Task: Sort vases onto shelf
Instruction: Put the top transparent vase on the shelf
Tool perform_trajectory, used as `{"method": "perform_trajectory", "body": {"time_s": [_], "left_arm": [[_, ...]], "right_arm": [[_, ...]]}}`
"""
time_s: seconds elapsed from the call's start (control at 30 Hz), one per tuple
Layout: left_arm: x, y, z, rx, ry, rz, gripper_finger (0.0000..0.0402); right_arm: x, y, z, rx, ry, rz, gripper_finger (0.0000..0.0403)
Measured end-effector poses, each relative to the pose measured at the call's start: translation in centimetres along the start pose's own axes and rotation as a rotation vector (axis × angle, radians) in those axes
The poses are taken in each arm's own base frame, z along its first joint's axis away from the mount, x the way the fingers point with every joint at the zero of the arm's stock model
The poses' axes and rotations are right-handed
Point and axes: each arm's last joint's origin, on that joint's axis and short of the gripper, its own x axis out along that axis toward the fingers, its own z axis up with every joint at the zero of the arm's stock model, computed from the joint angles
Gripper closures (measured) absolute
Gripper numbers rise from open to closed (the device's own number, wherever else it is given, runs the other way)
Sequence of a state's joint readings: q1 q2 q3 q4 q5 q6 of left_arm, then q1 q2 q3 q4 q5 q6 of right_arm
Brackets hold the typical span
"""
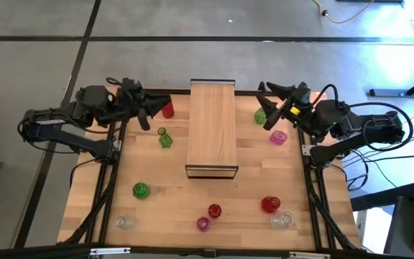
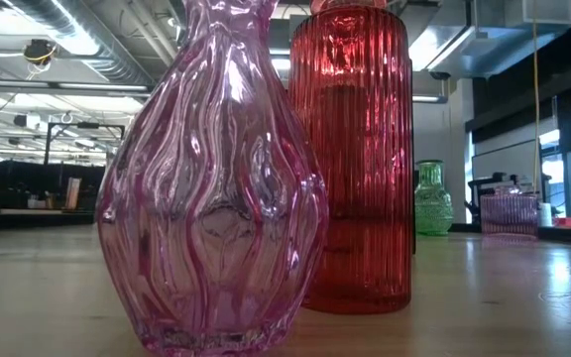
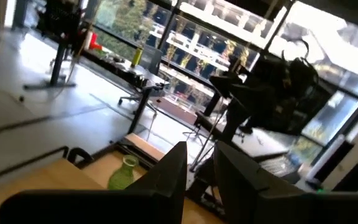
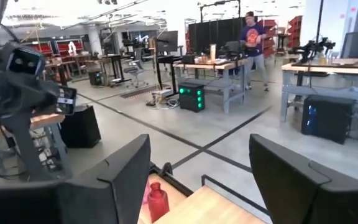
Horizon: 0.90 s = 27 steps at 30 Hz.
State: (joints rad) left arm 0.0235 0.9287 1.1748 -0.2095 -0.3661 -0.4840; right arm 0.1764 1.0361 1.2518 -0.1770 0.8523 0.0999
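A long light-wood shelf (image 1: pixel 212 128) lies along the middle of the wooden surface (image 1: pixel 164 180), nothing on top of it. Small glass vases stand scattered around it: a red vase (image 1: pixel 167 110) and a green vase (image 1: pixel 165 139) to its left, a pink vase (image 1: pixel 277 137) to its right, others near the front edge. The left hand (image 1: pixel 146 115) hovers beside the red vase, fingers nearly together. The right hand (image 1: pixel 268 115) hovers at the far right corner, fingers wide apart, holding nothing.
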Motion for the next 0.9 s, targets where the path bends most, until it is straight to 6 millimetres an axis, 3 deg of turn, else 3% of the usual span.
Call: {"method": "perform_trajectory", "body": {"time_s": [0.5,0.7,0.9], "left_arm": [[0.5,0.2,0.3,-0.018,-0.109,0.144,0.0327],[1.2,0.2,-0.6,0.013,-0.029,0.121,0.0327],[2.7,0.3,-2.2,0.031,0.064,0.13,0.0327]], "right_arm": [[-0.4,-0.9,0.8,0.009,-0.038,-0.056,0.015],[0.4,-0.1,0.5,0.05,-0.052,-0.044,0.015],[1.9,1.5,-1.0,0.038,-0.015,-0.041,0.015]]}}
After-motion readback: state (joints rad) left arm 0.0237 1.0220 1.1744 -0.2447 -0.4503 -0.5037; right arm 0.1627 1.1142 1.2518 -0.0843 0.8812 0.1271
